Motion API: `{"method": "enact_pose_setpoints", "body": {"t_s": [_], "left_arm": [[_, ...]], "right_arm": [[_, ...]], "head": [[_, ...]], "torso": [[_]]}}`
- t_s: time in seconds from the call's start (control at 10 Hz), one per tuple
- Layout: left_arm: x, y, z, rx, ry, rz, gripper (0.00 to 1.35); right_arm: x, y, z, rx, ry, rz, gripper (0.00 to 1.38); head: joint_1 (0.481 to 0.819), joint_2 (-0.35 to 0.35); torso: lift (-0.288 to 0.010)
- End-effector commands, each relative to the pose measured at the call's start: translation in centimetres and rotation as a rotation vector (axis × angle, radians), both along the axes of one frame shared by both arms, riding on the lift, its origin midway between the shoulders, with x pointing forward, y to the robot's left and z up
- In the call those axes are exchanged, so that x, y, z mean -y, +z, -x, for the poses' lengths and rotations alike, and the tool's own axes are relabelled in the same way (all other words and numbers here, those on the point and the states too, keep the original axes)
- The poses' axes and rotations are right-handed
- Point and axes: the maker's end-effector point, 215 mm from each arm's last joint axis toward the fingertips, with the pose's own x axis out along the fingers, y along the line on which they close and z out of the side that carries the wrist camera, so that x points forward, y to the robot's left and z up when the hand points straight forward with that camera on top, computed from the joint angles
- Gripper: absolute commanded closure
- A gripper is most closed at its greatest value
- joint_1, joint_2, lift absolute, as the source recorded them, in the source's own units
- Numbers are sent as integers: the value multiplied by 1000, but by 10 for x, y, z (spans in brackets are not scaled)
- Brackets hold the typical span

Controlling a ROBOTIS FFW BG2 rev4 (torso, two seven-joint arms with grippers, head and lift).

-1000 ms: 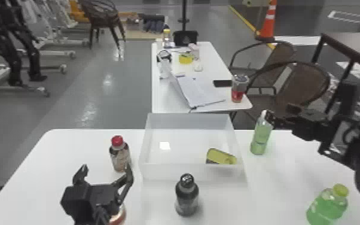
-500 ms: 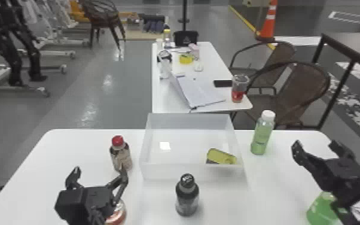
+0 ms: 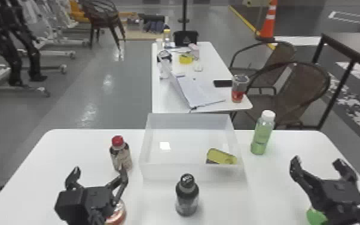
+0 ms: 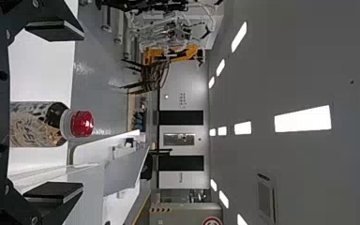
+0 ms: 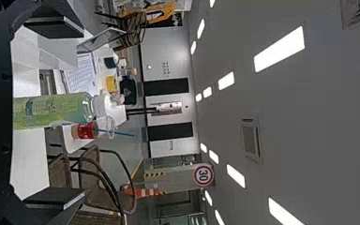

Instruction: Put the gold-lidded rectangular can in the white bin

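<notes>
The gold-lidded rectangular can is inside the white bin, down by the near right corner, its lid turned up where I can see it—so I judge the task done, with nothing left to grip. My right gripper has its fingers spread and empty, out to the right of the bin; wide apart and well clear, they can't catch the wall or the can. Below it shows part of a green bottle, so any lowering there would want care. My left gripper also stands spread, nothing between its fingers, over the table's left side; I'd leave it idle, since the can sits on the other side. The red-capped bottle is just beyond it, and an inward sweep could knock it. The dark bottle in front of the bin and the white-capped green bottle beside it both stand upright—more reason to draw back outward, away from them.
</notes>
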Motion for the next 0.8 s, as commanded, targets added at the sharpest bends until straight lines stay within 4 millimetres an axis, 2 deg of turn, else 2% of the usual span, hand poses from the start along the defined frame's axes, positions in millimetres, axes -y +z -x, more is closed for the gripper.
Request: {"method": "enact_pose_setpoints", "body": {"t_s": [0.0,0.3,0.7], "left_arm": [[1,-1,-1,-5,-5,0,165],[-1,0,-1,-3,0,-1,165],[0,1,-1,-2,-4,-2,165]], "right_arm": [[2,5,-1,7,-19,9,108],[-5,3,-2,8,-19,2,119],[-33,-1,-1,8,12,-15,124]], "head": [[549,0],[549,0],[549,0]], "torso": [[-100],[-100],[-100]]}}
